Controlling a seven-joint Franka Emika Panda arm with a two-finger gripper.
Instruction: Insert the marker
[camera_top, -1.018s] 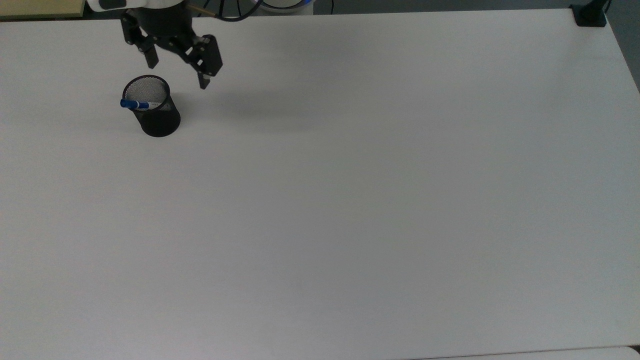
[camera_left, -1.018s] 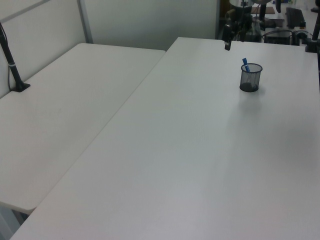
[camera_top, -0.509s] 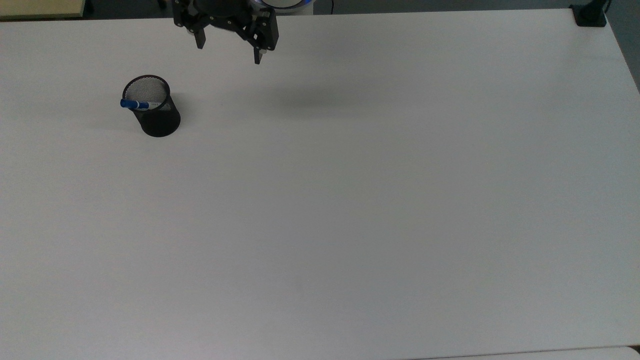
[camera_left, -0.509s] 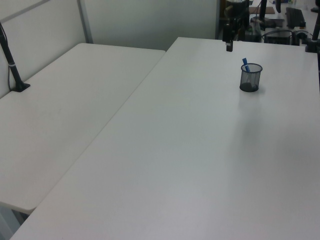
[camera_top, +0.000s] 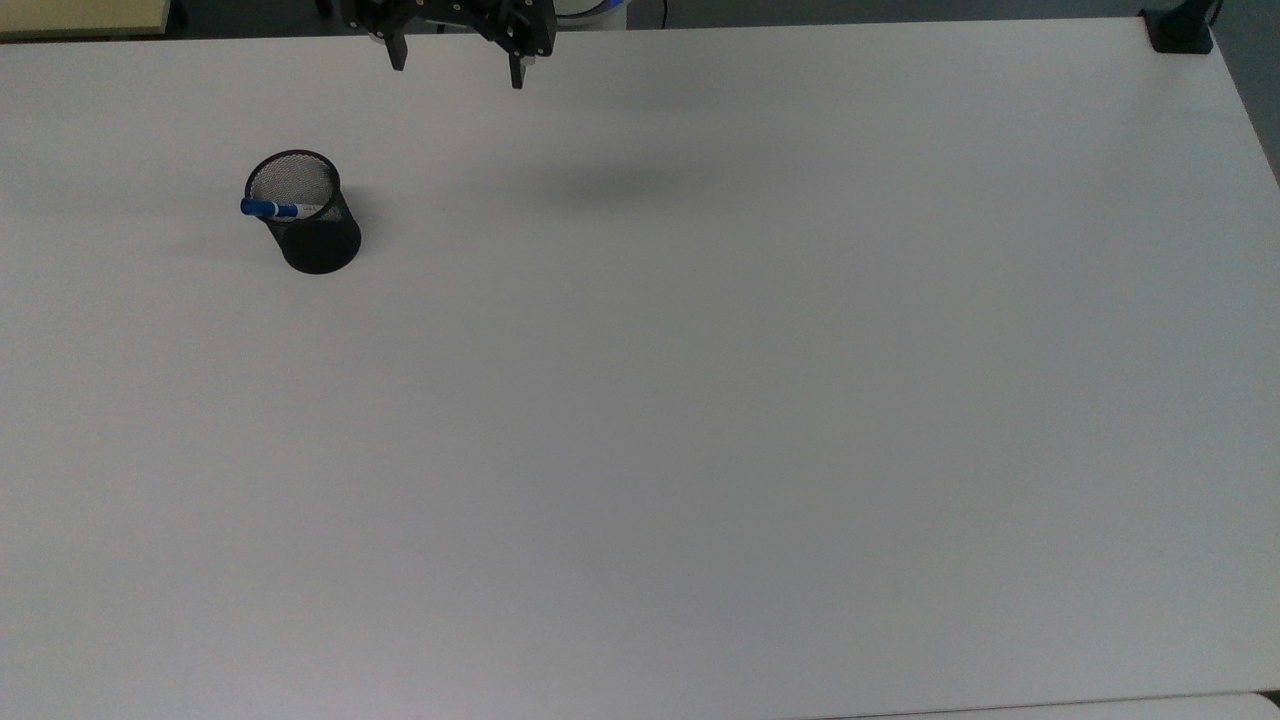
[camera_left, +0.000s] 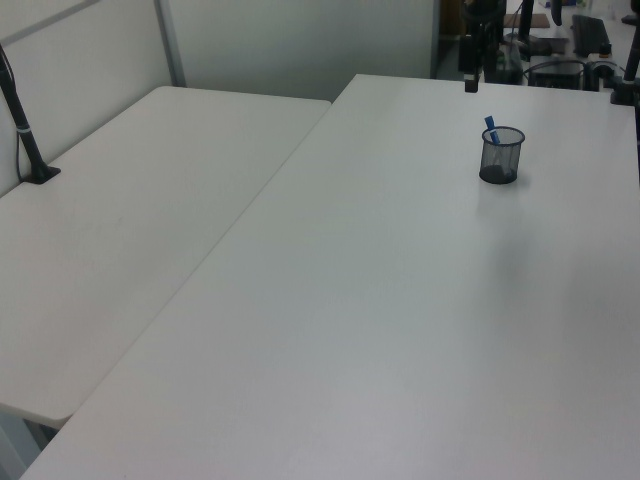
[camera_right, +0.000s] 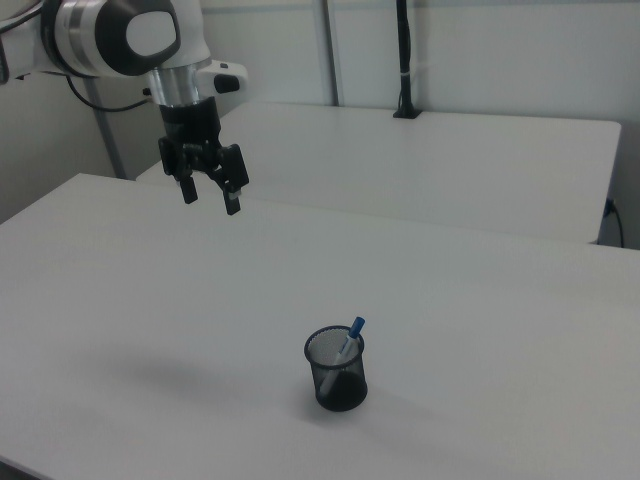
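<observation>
You have one wide white table (camera_top: 700, 400) carrying the work, with a second white table (camera_left: 130, 210) just beside it on the left view's left. On that second table, a black pole (camera_right: 403, 60) rises from its base at the right view's far edge.

The arm (camera_right: 120, 35) hangs above the work table at the right view's far left, wrist pointing down.

The only container is a black mesh cup (camera_top: 305, 212), upright on the table towards the top view's far left. Inside it you see the marker (camera_top: 275, 209), leaning against the rim at a tilt: white barrel down in the cup, blue cap sticking out above the rim. In the right view the marker (camera_right: 349, 340) slants up towards the right view's right.

The gripper (camera_top: 455, 60) sits at the top view's far edge, to the right of the cup and well apart from it, raised clear of the table. Its two fingers stand spread wide with nothing between them. The marker lies to the top view's near left of the fingertips (camera_right: 232, 207), untouched by them.
</observation>
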